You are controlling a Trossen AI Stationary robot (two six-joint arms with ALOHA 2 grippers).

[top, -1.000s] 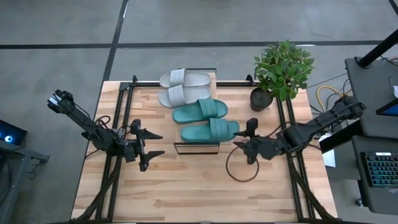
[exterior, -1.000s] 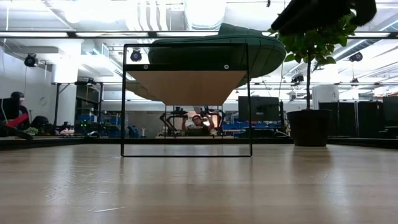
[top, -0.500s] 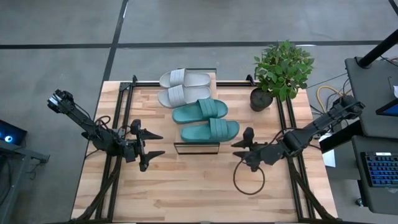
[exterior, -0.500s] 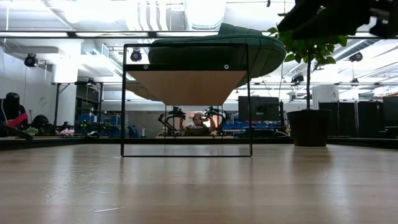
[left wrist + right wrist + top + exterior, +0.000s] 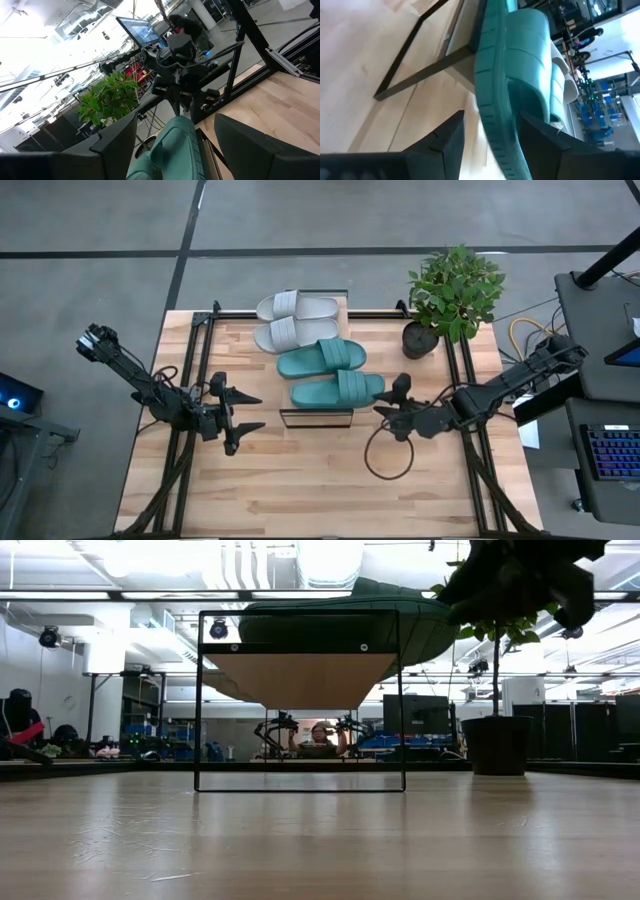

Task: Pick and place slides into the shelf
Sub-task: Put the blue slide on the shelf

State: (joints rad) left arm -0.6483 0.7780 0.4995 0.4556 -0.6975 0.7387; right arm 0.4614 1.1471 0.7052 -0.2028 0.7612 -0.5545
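Tabletop (image 5: 300, 480): we see pale butcher-block wood, with a potted plant (image 5: 452, 295) at its far right corner.
Shelf (image 5: 315, 418): a narrow rack running away from us down the table's middle; its dark frame end stands between the two grippers.
Slides: all four lie on the shelf top, two grey-white slides (image 5: 297, 320) farthest back, two teal slides (image 5: 332, 373) nearer.
Left gripper (image 5: 243, 412): we find it spread wide and empty, left of the shelf end.
Right gripper (image 5: 388, 407): fingers parted, grasping nothing, just beside the nearest teal slide (image 5: 507, 90).
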